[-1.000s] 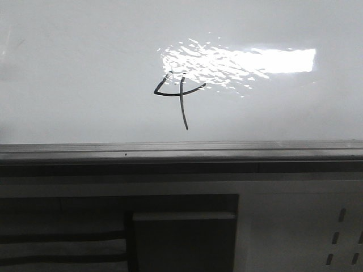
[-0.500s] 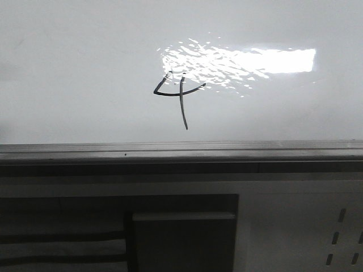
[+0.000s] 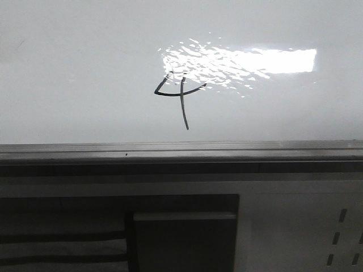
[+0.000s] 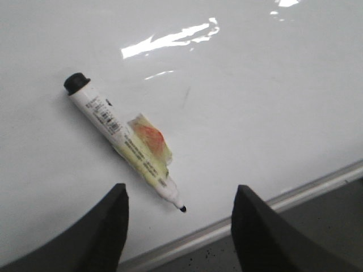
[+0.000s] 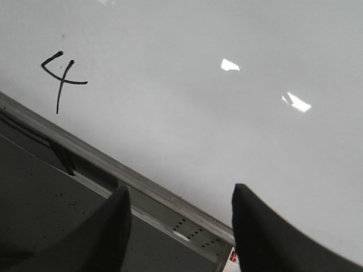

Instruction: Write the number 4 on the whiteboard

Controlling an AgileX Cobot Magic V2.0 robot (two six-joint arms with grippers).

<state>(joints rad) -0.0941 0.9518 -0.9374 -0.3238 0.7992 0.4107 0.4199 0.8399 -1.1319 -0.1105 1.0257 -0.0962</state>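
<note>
Number 4 (image 3: 180, 96): drawn on the whiteboard (image 3: 74, 73), same as before.
Marker (image 4: 122, 141): lying down, job looks done.
Left hand (image 4: 178, 212): wide, empty.
Right hand (image 5: 178, 212): wide, empty.

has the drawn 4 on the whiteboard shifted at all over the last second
No. In the front view the number 4 sits in the same place on the whiteboard, its tail ending equally far above the grey rim.
</note>
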